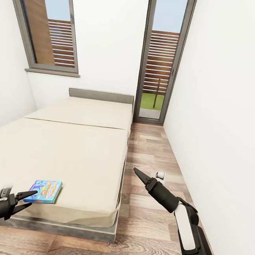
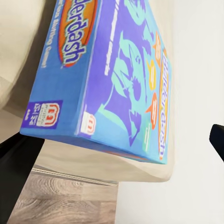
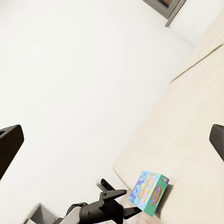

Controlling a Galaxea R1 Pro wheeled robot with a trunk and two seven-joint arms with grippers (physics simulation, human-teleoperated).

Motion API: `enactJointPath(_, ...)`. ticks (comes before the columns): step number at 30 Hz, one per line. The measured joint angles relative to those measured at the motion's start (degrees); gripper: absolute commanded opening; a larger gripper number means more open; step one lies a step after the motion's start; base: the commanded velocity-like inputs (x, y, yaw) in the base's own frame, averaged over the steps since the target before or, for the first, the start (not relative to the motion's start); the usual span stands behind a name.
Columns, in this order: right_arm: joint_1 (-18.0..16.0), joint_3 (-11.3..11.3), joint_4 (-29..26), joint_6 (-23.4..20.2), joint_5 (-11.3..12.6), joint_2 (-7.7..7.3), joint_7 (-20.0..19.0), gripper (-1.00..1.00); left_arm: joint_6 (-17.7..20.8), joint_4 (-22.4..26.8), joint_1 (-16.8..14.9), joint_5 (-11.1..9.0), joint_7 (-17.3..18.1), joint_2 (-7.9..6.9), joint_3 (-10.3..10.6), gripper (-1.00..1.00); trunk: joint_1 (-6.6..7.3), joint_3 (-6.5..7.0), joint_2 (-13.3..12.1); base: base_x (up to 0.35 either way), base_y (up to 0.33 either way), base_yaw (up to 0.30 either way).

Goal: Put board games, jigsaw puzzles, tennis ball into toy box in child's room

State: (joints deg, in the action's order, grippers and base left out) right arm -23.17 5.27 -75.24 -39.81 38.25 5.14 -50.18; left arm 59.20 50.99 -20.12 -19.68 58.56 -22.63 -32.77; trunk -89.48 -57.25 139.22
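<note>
Board game (image 1: pixel 46 191), a flat blue box, lies near the foot corner of the bed (image 1: pixel 73 149), close to the mattress edge, with the left pincer (image 1: pixel 27 201) just beside it, its two fingers spread and holding nothing. It looks like a stiff, light cardboard carton with a smooth printed skin, so it may slide on the sheet if pushed; my judgement is that the sound hold is across its thin depth at the near edge or corner, where the fingers can span it, not across the broad lid. The left wrist view brings the board game (image 2: pixel 116 79) up close, showing its side panel, the lettering and the corner overhanging the bedding, detail that the head view leaves too small to read. The right wrist view shows the left pincer (image 3: pixel 114 200) from the other side, parted and short of the board game (image 3: pixel 149 192). Farther off, the right pincer (image 1: pixel 139 176) hangs over the wooden floor (image 1: pixel 153 146), spread wide and empty. Beyond stand the window (image 1: pixel 55 28) and glass door (image 1: pixel 161 56).
</note>
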Motion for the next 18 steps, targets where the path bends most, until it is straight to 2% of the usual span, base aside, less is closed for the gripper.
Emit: enactJointPath(18, 0.0, 0.0, 0.0, 0.0, 0.1, 0.0, 0.0, 1.0, 0.0, 0.0, 0.0, 0.0, 0.0, 0.0, 0.0, 1.0, 0.0, 0.0, 0.0, 0.0, 0.0, 0.0)
